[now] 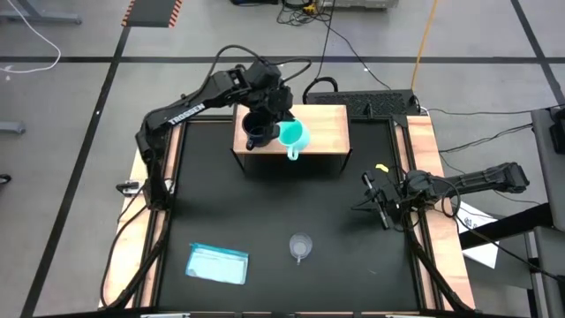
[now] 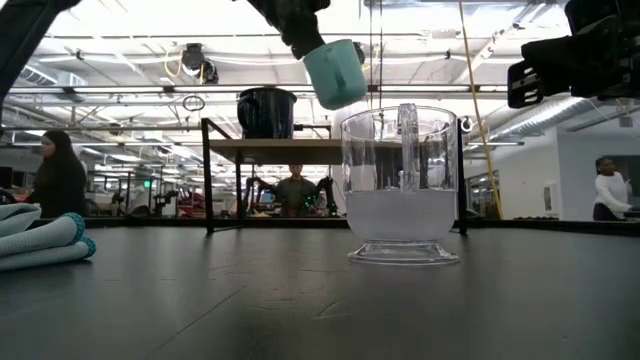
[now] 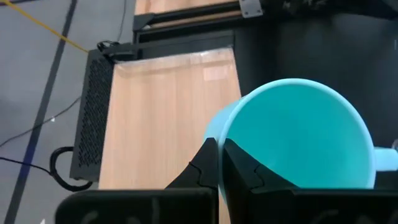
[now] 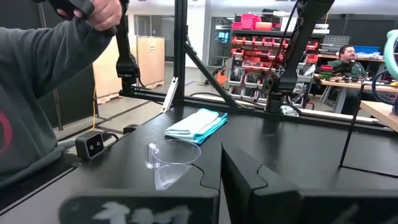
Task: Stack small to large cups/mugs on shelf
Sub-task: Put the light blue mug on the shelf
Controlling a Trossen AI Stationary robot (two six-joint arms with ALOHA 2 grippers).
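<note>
From above, my left gripper (image 1: 281,126) holds the turquoise handled mug (image 1: 292,137) over the light wooden shelf (image 1: 322,126), just beside the dark navy mug (image 1: 255,132). At desk level, the clear plastic cup (image 2: 400,184) waits. The left wrist shows jaws clamped on the rim. My right gripper (image 4: 239,180) idles, closed. Next, I judge: set turquoise beside navy.

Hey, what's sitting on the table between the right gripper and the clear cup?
Nothing. In the high view the right gripper waits near the table's right edge, and the black tabletop from there to the clear cup is bare.
</note>
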